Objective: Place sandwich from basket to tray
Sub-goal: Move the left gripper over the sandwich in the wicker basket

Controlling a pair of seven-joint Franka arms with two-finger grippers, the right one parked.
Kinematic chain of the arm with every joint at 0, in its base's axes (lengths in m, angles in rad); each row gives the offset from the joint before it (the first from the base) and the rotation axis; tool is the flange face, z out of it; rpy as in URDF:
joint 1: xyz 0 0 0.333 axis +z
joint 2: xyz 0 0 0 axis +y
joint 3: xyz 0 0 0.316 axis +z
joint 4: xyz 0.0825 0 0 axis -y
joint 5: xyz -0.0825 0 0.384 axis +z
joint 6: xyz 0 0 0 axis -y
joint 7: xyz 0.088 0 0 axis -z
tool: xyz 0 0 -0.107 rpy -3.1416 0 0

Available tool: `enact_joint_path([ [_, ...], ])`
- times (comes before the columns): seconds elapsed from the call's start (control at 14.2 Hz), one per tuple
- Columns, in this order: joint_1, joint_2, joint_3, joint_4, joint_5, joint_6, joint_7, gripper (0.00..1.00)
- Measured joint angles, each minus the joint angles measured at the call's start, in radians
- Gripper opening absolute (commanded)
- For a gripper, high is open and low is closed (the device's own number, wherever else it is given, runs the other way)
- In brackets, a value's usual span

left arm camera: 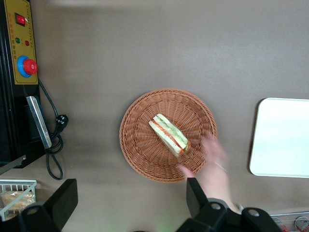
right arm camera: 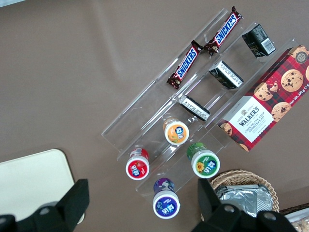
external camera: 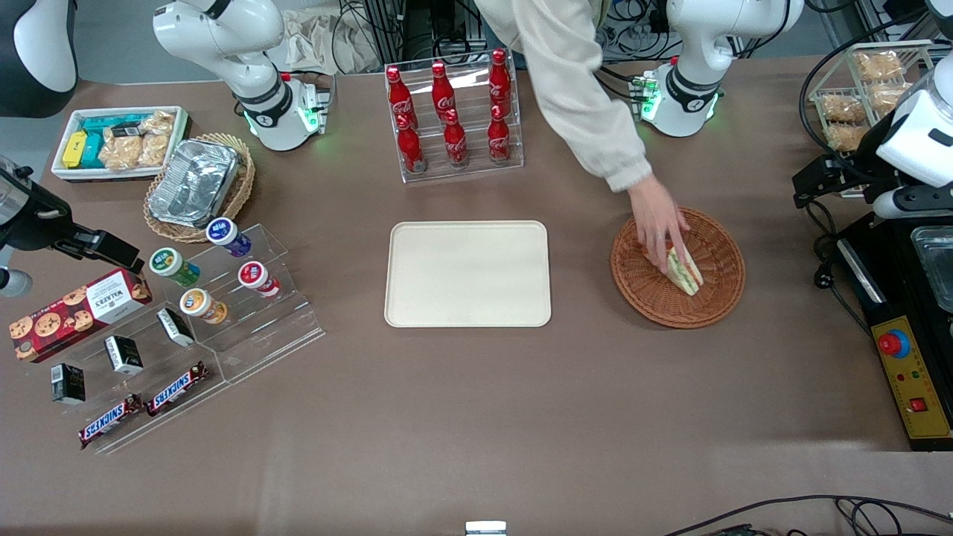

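here the person's hand (external camera: 658,221) reaches into the basket (external camera: 718,286), fingers loosely spread and touching the sandwich (external camera: 685,271) lying there. the gripper (left arm camera: 131,200) hovers above, jaws wide apart, holding nothing.

A brown table (external camera: 476,417) fills the room view; tangled black cables (external camera: 372,30) lie past its edge at twelve o'clock.
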Motion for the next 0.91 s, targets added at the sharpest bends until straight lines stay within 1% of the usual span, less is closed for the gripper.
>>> enact_joint_path([
  [0.42, 0.0, 0.0, -0.001, -0.019, 0.0, -0.009, 0.002, 1.0],
  [0.56, -0.001, -0.004, -0.005, -0.083, 0.0, -0.011, 0.002, 1.0],
  [0.7, -0.001, -0.013, -0.012, -0.178, -0.002, 0.023, 0.002, 1.0],
  [0.77, -0.001, -0.017, -0.014, -0.224, -0.016, 0.058, -0.005, 1.0],
  [0.91, 0.0, -0.02, -0.014, -0.303, -0.079, 0.127, -0.063, 1.0],
])
